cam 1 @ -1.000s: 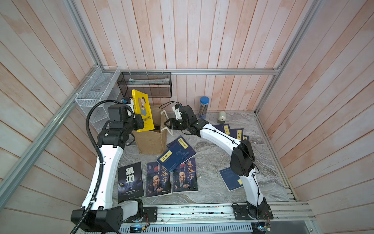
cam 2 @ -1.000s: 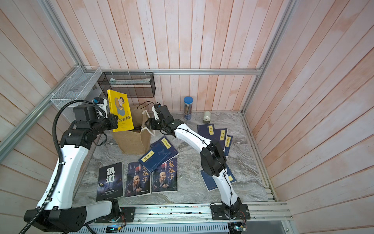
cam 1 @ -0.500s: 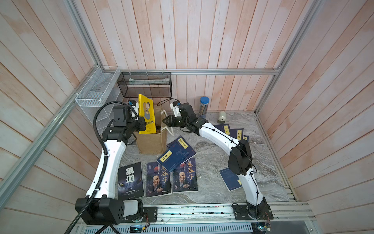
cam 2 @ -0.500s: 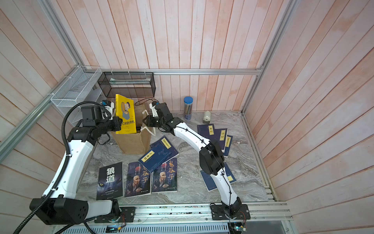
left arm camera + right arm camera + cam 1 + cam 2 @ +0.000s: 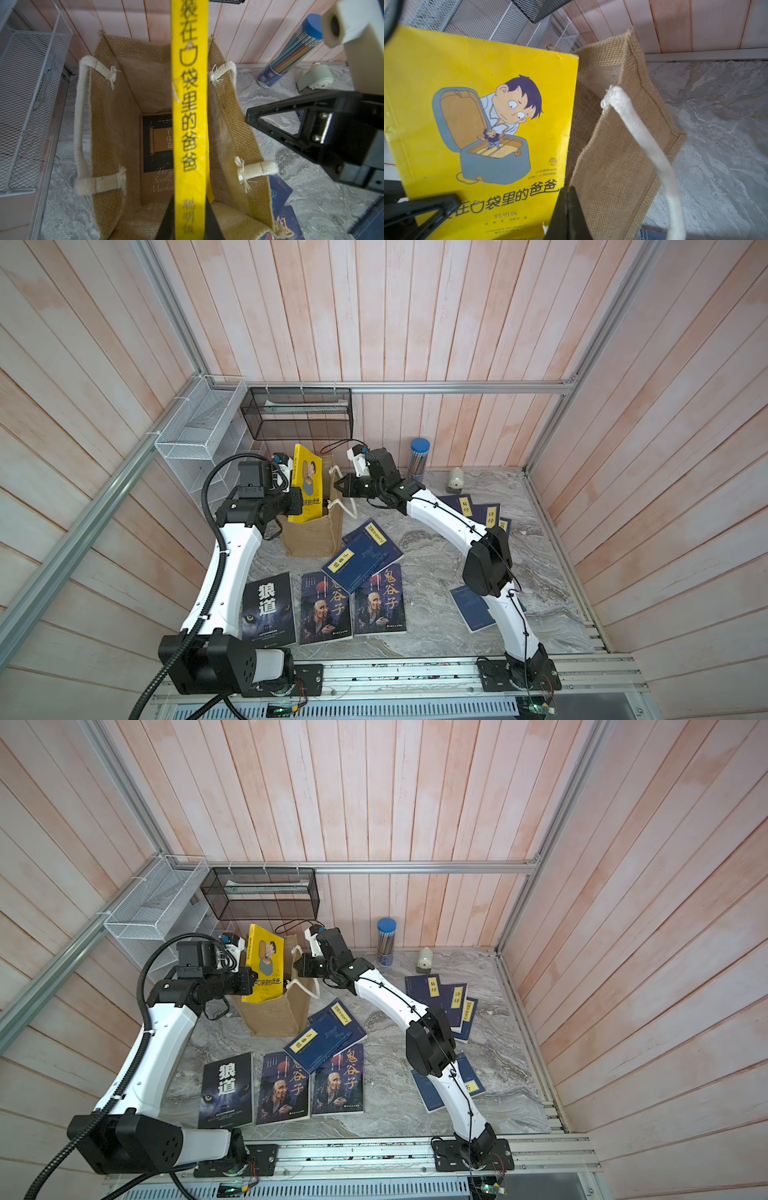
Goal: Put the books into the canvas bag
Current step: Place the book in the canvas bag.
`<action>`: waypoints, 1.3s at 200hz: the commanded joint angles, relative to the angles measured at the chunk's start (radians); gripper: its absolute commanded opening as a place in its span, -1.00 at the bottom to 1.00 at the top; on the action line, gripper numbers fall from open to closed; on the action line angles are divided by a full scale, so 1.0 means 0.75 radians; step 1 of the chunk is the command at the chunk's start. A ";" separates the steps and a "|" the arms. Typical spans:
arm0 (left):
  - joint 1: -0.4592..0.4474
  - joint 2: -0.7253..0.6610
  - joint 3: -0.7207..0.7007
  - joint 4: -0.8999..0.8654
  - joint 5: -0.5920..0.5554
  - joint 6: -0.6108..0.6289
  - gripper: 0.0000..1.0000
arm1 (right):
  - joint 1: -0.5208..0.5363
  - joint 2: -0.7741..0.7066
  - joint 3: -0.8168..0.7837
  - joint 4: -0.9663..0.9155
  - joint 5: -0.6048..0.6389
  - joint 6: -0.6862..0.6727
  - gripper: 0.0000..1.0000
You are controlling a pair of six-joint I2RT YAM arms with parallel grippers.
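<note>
My left pincer [image 5: 190, 209] is clamped on the yellow book [image 5: 306, 485]. The jaws are nearly together, pinching it at the spine close to one end, so the book stands almost upright ahead of the fingers. Directly under this pincer is the open mouth of the canvas bag [image 5: 316, 535]. The book's lower edge is about level with the rim, but I cannot tell whether it has dipped inside. A dark book [image 5: 158, 145] already lies on the floor of the bag, straight below my grip.

I judge the yellow one a light, thin paperback with a smooth, floppy cover. Pinched at one end it can swing or slide, so the spine is the right place to hold it because it is stiffest there. I would let it down edge-first.

My right pincer [image 5: 567, 191] has its jaws fully together, with the tips against the bag's rim on the side away from my left pincer. I cannot make out whether a fold of burlap is caught between them. The bag looks soft and light. Its walls sag, and it would probably shift or tip if a corner of the book snagged the rim. The firm hem beside a handle root is a better hold than the loose rope handle [image 5: 643, 141] hanging just beside these tips. The navy books [image 5: 365, 562] and the others lie flat on the table, nearer my bases or off to the right, and well below both pincers.
</note>
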 commanded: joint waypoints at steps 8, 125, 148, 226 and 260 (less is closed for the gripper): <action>0.002 0.093 0.102 -0.074 0.047 0.020 -1.00 | -0.022 0.002 -0.013 0.062 0.004 -0.007 -1.00; 0.000 0.449 0.375 -0.210 0.206 0.022 -1.00 | -0.033 0.042 0.024 -0.040 -0.002 0.001 -0.28; 0.001 0.494 0.379 -0.201 0.249 0.020 -1.00 | -0.032 0.061 0.036 -0.055 -0.010 0.001 -0.28; -0.009 0.697 0.511 -0.130 0.371 -0.053 -1.00 | -0.041 0.189 0.277 -0.180 0.054 -0.042 -1.00; -0.022 0.788 0.665 -0.164 0.363 -0.050 -1.00 | -0.069 0.137 0.259 -0.163 0.160 -0.079 -1.00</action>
